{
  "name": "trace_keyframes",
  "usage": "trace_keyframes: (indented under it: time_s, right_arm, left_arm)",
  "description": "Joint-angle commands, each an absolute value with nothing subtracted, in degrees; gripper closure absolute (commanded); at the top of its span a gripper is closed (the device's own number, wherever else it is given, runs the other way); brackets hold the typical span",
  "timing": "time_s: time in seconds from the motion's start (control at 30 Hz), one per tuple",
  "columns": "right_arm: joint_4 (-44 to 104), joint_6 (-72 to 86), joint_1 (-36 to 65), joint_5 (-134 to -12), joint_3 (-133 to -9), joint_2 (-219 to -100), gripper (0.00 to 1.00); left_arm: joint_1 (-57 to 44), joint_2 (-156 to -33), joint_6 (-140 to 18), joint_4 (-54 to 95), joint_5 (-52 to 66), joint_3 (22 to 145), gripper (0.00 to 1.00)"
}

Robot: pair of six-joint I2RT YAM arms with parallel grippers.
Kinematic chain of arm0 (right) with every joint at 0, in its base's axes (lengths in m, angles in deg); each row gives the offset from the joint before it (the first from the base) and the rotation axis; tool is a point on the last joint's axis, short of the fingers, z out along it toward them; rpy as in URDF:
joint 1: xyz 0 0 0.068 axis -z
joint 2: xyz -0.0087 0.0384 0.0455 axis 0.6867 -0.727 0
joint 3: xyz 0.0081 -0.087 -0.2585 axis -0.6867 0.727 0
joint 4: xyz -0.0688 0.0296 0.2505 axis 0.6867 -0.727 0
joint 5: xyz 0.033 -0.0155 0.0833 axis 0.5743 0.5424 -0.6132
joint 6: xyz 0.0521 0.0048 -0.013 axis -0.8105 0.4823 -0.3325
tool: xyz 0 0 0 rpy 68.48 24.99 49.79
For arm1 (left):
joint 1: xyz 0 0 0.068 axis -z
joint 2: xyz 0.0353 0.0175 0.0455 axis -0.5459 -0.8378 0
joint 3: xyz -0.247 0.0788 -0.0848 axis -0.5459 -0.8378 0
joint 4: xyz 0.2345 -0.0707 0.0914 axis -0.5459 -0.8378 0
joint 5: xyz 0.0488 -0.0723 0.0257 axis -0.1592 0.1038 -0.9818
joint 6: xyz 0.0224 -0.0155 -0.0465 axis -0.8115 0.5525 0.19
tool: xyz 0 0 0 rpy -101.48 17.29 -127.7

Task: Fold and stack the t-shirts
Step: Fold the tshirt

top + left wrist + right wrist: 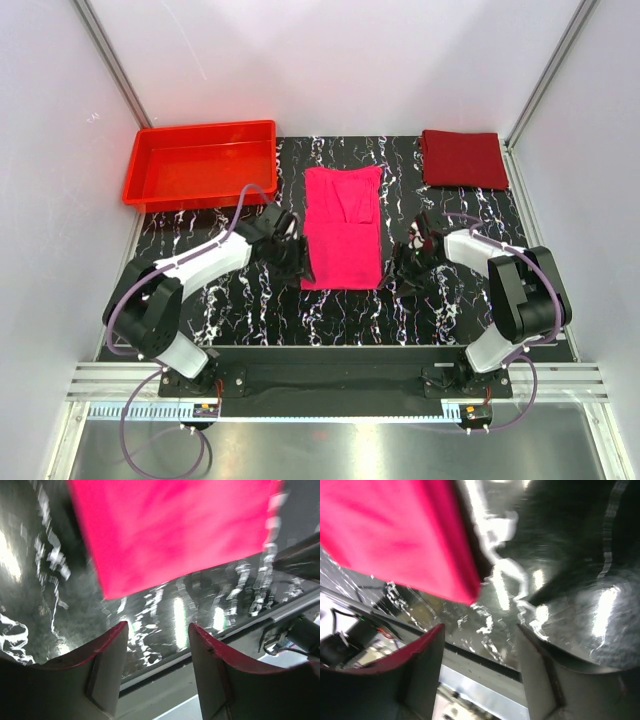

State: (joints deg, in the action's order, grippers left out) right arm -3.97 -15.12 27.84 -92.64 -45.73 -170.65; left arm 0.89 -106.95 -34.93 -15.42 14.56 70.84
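A magenta-pink t-shirt (342, 228) lies folded into a tall strip in the middle of the black marbled table. A dark maroon t-shirt (464, 159) lies folded flat at the back right corner. My left gripper (293, 252) hangs beside the pink strip's near left edge, open and empty. My right gripper (411, 256) hangs off the strip's near right side, also open and empty. The left wrist view has the pink shirt (170, 530) beyond the spread fingers (109, 665), apart from them. In the right wrist view the pink corner (400, 535) lies clear of the parted fingers (422, 672).
A rigid red plastic tray (202, 162) stands at the back left, close to the pink shirt's far corner. White walls and metal posts enclose the table on three sides. A metal rail (330, 385) runs along the near edge between the arm bases.
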Motion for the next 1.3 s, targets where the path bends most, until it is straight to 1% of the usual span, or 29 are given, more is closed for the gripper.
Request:
trace_keyframes:
  time_s: [0.0,0.03,0.13,0.27,0.43,0.6,0.8,0.9,1.03,1.13,1.27]
  right_arm:
    - [6.81,-21.82,29.48,-97.10,-41.82,-168.85,0.41]
    - [9.52,-22.79,29.83,-97.36,-41.03,-169.11,0.44]
    - [15.24,-26.48,31.24,-99.21,-37.60,-169.90,0.47]
    - [18.60,-28.95,31.68,-100.44,-34.79,-171.04,0.46]
    - [20.71,-30.62,31.68,-100.09,-33.29,-171.48,0.46]
    - [22.37,-33.43,31.68,-98.95,-31.80,-170.78,0.45]
    - [25.54,-37.21,31.68,-97.37,-28.98,-170.16,0.45]
    - [25.90,-37.66,31.68,-97.37,-28.54,-170.43,0.45]
    - [25.28,-37.22,31.68,-96.23,-29.07,-169.90,0.45]
    - [25.02,-37.13,31.68,-95.79,-29.33,-170.34,0.46]
    - [25.81,-37.65,31.68,-95.35,-28.98,-171.04,0.46]
  left_arm:
    - [-2.23,-104.97,-28.66,-7.51,18.54,64.19,0.43]
    - [-3.63,-104.53,-26.74,-4.97,19.07,61.57,0.41]
    - [-5.48,-103.73,-24.35,-1.36,19.86,58.65,0.31]
    - [-6.28,-103.91,-18.82,4.10,20.92,54.52,0.30]
    - [-7.33,-105.31,-13.12,8.84,21.18,51.87,0.32]
    - [-7.69,-106.45,-7.13,8.94,19.69,50.65,0.41]
    - [-7.78,-108.56,-3.17,5.35,19.08,51.61,0.43]
    - [-7.78,-108.31,-2.11,3.32,18.37,52.14,0.40]
    - [-7.78,-107.77,-0.27,1.64,17.41,51.96,0.40]
    - [-7.78,-109.09,1.31,2.61,18.19,51.70,0.42]
    - [-7.78,-110.94,2.55,3.49,19.25,51.78,0.46]
